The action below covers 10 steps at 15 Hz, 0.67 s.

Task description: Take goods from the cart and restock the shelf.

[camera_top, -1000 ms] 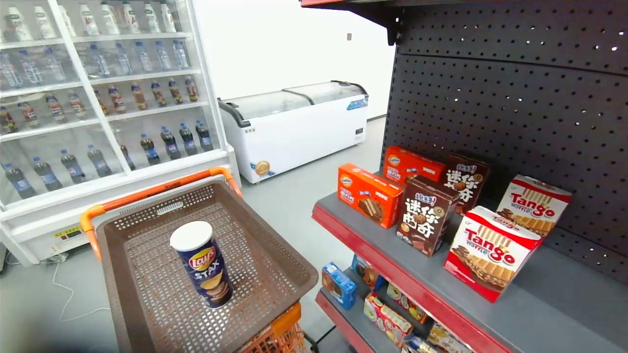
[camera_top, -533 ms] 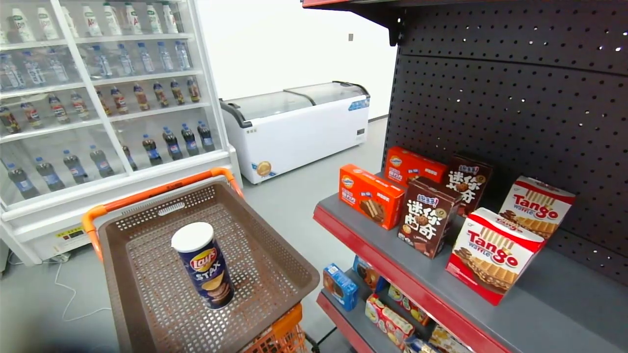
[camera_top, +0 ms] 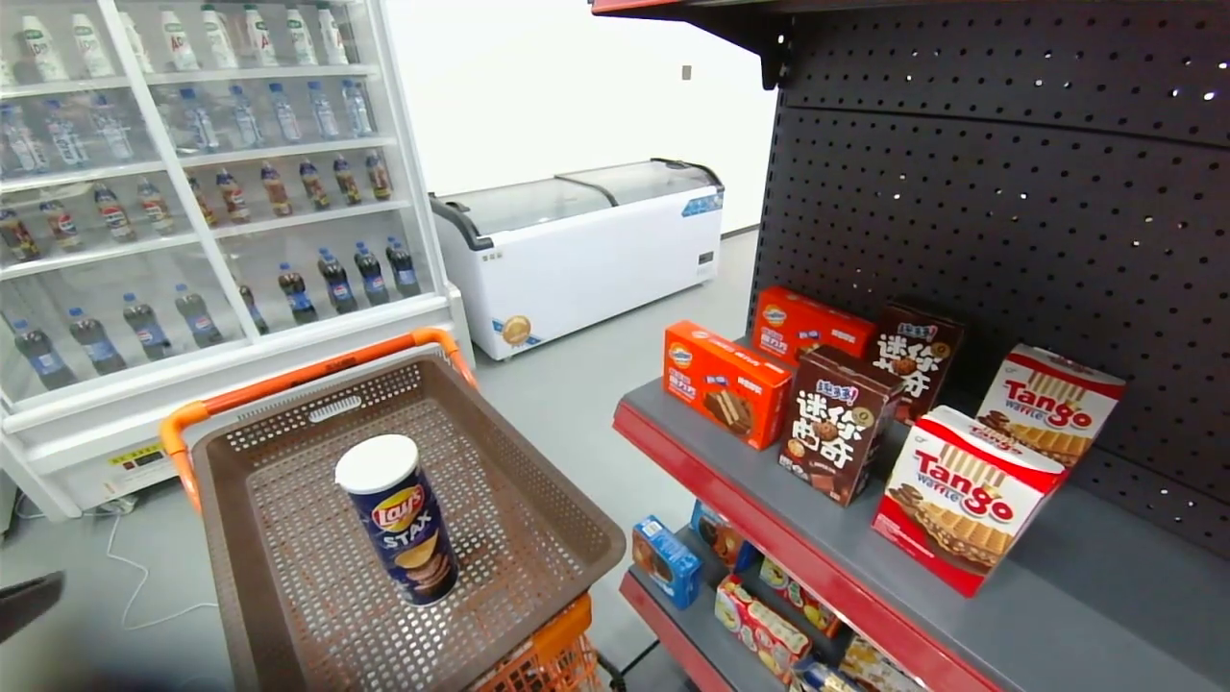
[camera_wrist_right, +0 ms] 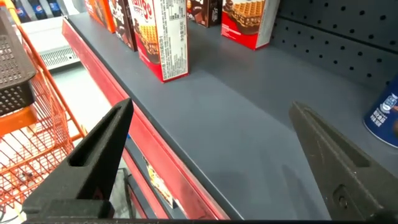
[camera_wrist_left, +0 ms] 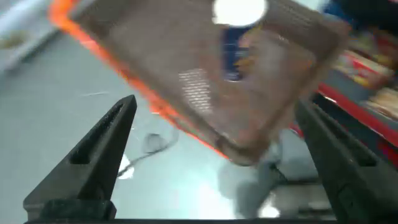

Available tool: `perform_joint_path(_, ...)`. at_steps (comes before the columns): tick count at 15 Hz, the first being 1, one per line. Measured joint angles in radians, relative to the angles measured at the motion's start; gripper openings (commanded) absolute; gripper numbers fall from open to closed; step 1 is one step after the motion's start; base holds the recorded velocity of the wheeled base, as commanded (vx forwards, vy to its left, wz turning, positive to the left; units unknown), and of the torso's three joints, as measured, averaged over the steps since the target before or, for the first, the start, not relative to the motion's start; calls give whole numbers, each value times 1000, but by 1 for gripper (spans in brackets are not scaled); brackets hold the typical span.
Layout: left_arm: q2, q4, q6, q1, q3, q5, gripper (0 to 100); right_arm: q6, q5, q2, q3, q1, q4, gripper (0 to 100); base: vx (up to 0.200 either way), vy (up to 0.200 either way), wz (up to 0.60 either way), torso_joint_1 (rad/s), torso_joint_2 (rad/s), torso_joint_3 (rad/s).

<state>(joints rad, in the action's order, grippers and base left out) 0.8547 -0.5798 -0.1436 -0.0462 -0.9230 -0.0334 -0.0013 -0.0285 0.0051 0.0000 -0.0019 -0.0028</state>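
Change since half a second ago: a dark shape (camera_top: 27, 601) at the head view's 8 o'clock edge is new; goods are unmoved. Chip can (camera_top: 396, 519): upright in the brown cart basket (camera_top: 567, 500), 7 o'clock, untouched. Shelf (camera_top: 1057, 615): 4 o'clock, holds wafer boxes (camera_top: 966, 495) and biscuit boxes (camera_top: 725, 384). Left gripper (camera_wrist_left: 216, 106): fingers wide apart, empty, left of the basket. Right gripper (camera_wrist_right: 211, 107): fingers apart, empty, over bare shelf board; its wrist view takes in a blue tin (camera_wrist_right: 385, 115) standing there.
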Motion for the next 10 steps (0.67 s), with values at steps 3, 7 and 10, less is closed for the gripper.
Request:
perform_joint_path(3,199,155,-89,-117,43,-353,100,0,0,0,0,1,0,100,0,0,0,0,0,0)
perform_joint_path(7,411,602,-139,-199,250,-397,100,0,0,0,0,0,0,100,0,0,0,0,0,0)
perform_joint_path(10,522,786,-142,-185,347,-439,100,0,0,0,0,0,0,100,0,0,0,0,0,0)
